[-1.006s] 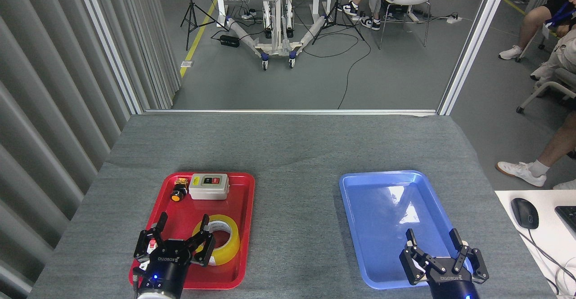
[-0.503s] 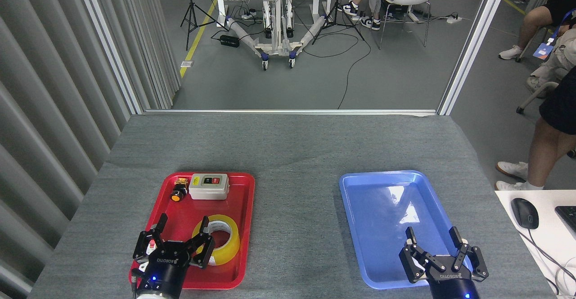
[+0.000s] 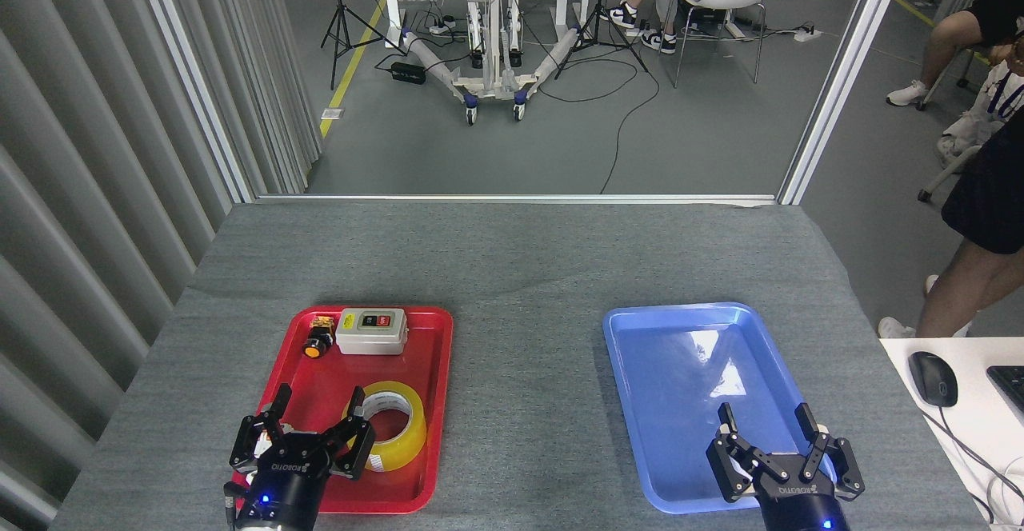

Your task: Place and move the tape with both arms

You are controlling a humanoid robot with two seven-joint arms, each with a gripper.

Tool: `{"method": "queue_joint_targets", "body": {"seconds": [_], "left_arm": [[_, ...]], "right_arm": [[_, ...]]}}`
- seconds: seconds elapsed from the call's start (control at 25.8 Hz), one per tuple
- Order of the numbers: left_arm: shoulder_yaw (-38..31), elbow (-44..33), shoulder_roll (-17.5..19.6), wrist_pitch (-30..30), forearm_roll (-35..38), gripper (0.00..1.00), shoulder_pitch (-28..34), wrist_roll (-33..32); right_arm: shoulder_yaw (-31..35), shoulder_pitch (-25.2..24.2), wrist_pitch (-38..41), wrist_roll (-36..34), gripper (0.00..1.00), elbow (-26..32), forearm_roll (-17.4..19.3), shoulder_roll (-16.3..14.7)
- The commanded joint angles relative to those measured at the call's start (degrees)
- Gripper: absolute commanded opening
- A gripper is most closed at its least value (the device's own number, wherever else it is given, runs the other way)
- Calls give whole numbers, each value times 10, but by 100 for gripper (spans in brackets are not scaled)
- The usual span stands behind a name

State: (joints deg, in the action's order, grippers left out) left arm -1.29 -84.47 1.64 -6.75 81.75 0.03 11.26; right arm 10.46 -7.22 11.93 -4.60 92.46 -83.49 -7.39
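On your bench (image 3: 512, 259) you have two trays, one roll of tape and two pincers. At 9 o'clock lies the red tray (image 3: 436, 411), carrying a grey switch box (image 3: 370, 330), an orange push button (image 3: 318, 344) and the tape (image 3: 394, 424), which lies flat at the tray's 5 o'clock. Your left pincer (image 3: 317, 413) gapes wide, empty, its right finger at the roll's near-left rim; it has barely moved. At 3 o'clock, your right pincer (image 3: 765, 422) is spread wide over the empty blue tray (image 3: 680, 371), holding nothing.
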Motion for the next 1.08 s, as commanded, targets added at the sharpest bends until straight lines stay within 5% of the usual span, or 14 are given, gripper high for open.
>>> {"method": "queue_joint_targets", "body": {"seconds": [0.0,0.5,1.04], "left_arm": [[0,-3,0,4,1,100,-1,-1],[-4,-65,22,-2,-7,100,6,-5],[-4,-78,22,-5,-13,100,17,-99]], "right_arm": [[0,0,0,0,100,0,1,1],[1,2,0,15,100,-4,1,8],[1,-2,0,21,100,-4,2,6]]}}
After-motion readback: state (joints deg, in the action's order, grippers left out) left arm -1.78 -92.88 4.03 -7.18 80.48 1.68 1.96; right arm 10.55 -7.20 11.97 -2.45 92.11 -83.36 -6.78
